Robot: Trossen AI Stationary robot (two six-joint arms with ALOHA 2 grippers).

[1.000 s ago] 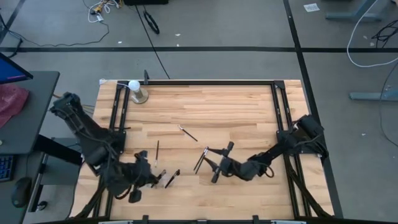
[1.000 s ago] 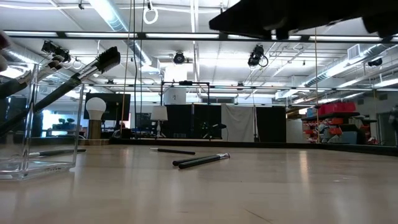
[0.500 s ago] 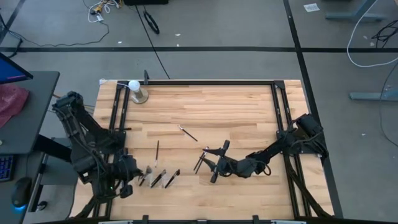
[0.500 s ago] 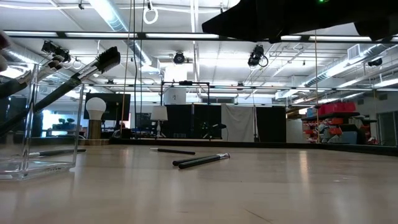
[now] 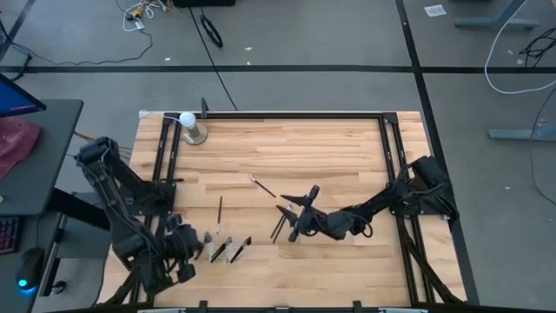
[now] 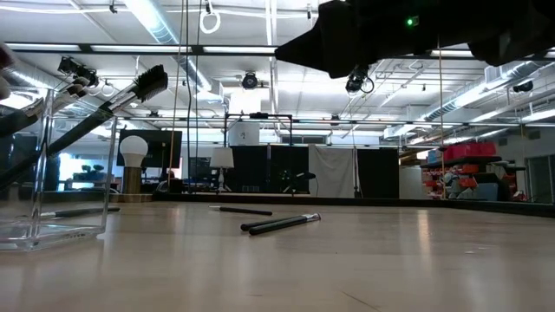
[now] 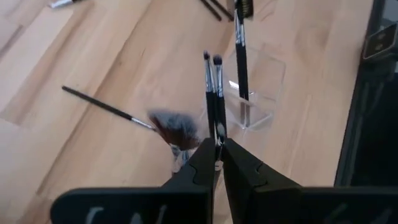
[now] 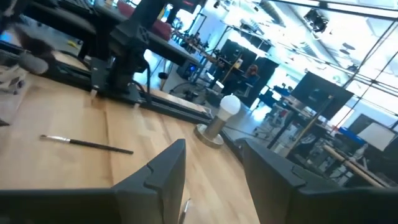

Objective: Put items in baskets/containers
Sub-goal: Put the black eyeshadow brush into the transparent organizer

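Observation:
A small clear organizer (image 5: 228,250) (image 7: 264,81) stands near the table's near left, with several dark-handled brushes (image 7: 241,56) leaning in it. It is also in the low view, as the organizer (image 6: 52,199). My left gripper (image 5: 189,250) (image 7: 216,149) is shut just left of it, pointing steeply down. One loose brush (image 5: 220,209) lies beside the organizer, another brush (image 5: 262,186) lies mid-table, and a pair of brushes (image 5: 278,228) (image 6: 282,224) lies side by side. My right gripper (image 5: 295,214) (image 8: 211,149) hovers open and level over that pair, holding nothing. My left gripper has its shut fingertips (image 7: 205,155) in front of the lower ends of two brush handles (image 7: 211,106) that lean in the organizer. The fingertips hide those ends, so I cannot tell whether they touch.
A white ball on a metal stand (image 5: 189,126) (image 8: 221,115) sits at the far left corner. Black rails (image 5: 391,165) run along the table's left, right and far sides. Bare wood lies across the far half and the right of the table.
My left gripper has drawn back from over the organizer toward the table's near left corner, sinking and rolling as it went, its fingers staying shut. My right gripper has shifted a little toward the far edge and rolled slightly. The brushes have stayed where they were.

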